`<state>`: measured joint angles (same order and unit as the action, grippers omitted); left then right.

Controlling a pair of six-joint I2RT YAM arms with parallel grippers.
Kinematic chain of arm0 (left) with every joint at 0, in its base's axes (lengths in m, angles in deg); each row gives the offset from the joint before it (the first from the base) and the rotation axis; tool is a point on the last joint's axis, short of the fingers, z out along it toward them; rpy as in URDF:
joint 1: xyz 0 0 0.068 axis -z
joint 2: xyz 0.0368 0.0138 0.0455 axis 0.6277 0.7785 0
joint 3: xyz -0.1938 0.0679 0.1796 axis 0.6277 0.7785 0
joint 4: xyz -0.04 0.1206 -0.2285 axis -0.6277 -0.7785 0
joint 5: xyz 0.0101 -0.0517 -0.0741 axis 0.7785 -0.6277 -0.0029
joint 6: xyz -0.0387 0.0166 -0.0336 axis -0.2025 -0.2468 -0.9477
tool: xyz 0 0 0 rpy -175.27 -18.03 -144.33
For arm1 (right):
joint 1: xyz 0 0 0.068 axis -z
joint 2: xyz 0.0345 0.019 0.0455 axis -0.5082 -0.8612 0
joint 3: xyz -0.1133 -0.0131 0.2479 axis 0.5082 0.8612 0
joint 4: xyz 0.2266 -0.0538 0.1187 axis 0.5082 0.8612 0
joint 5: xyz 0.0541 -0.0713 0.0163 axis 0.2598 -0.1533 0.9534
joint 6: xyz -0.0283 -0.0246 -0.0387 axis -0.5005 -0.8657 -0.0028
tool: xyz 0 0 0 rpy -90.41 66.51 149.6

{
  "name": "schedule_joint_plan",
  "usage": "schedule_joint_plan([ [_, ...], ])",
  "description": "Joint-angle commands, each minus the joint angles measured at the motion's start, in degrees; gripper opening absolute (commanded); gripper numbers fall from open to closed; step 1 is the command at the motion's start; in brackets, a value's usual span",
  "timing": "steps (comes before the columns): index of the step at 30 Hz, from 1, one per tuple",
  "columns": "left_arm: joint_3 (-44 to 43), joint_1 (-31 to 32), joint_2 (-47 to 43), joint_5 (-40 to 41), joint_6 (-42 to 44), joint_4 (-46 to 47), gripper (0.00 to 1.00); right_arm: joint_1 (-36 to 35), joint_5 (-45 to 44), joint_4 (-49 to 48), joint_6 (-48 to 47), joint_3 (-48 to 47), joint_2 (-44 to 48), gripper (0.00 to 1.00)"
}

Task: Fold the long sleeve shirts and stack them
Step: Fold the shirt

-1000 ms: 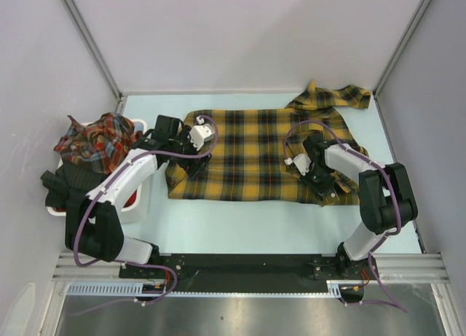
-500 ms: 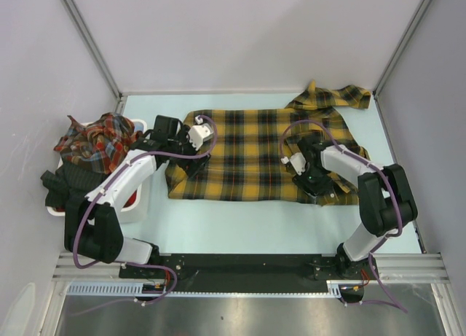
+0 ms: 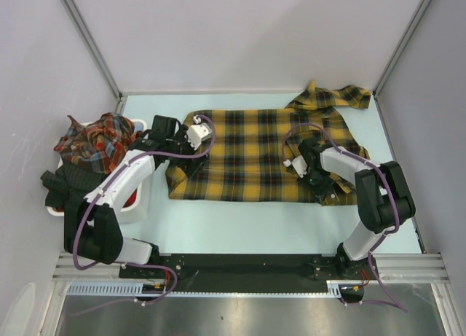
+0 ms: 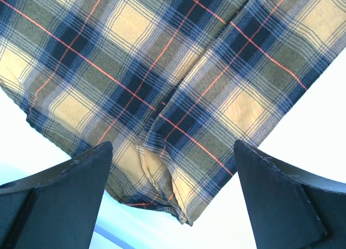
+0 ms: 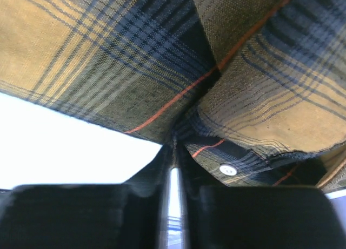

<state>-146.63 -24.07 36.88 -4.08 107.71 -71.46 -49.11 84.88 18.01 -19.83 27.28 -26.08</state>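
A mustard-yellow plaid long sleeve shirt (image 3: 247, 150) lies spread flat on the pale table, one sleeve (image 3: 331, 95) bunched at the back right. My left gripper (image 3: 191, 163) hovers over the shirt's left front corner. Its jaws stand wide open and empty in the left wrist view (image 4: 172, 152), with a folded hem (image 4: 162, 173) between them. My right gripper (image 3: 318, 181) sits low at the shirt's right front part. Its fingers (image 5: 174, 143) are nearly together, pinching a fold of the yellow cloth (image 5: 108, 54) at their tips, beside a white button (image 5: 227, 169).
Red-toned plaid shirts (image 3: 98, 138) are heaped in a white basket (image 3: 140, 203) at the table's left edge, over something dark. Grey walls close in the back and both sides. Bare table (image 3: 247, 223) runs between the shirt and the arm bases.
My right gripper opened and closed again on the cloth, staying in place at the shirt's right side. The left arm has stayed where it was, jaws open.
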Motion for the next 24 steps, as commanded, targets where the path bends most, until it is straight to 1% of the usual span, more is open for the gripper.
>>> schedule_joint_plan([
  [1,0.1,-0.5,-2.4,-1.3,0.1,-0.2,0.99,0.2,1.3,2.7,-1.0,-3.2,1.5,0.06],
  [2,0.1,-0.5,-2.5,-1.3,0.1,-0.3,0.99,0.2,3.2,3.5,-1.7,-3.7,1.7,0.06],
  [4,0.3,-0.5,-2.7,-1.3,0.2,-0.4,0.99,0.3,4.0,5.6,-2.5,-5.0,2.1,0.14],
  [5,0.4,-0.5,-2.7,-1.4,0.2,-0.4,0.99,0.3,5.8,6.3,-3.3,-5.1,2.1,0.22],
  [7,0.3,-0.6,-2.6,-1.3,0.1,-0.4,0.99,0.5,6.2,7.1,-4.3,-5.2,1.9,0.26],
  [10,0.1,-0.6,-2.5,-1.3,0.0,-0.4,0.99,1.2,6.0,7.8,-5.8,-5.1,1.5,0.26],
  [11,0.0,-0.6,-2.5,-1.5,0.2,-0.4,0.99,1.8,6.1,7.9,-6.1,-5.1,1.3,0.23],
  [15,-0.2,-0.6,-2.1,-1.6,0.0,-0.4,0.99,2.7,5.6,7.8,-7.1,-5.1,0.1,0.22],
  [17,-0.5,-0.6,-1.9,-1.6,-0.3,-0.3,0.99,2.7,5.6,7.6,-6.8,-4.7,-0.3,0.26],
  [22,-0.4,-0.6,-1.9,-1.5,-0.5,-0.5,0.99,3.0,4.7,5.9,-6.3,-3.1,-0.7,0.26],
  [24,-0.4,-0.6,-2.0,-1.4,-0.5,-0.5,0.99,3.3,5.2,5.9,-6.1,-3.2,-0.5,0.34],
])
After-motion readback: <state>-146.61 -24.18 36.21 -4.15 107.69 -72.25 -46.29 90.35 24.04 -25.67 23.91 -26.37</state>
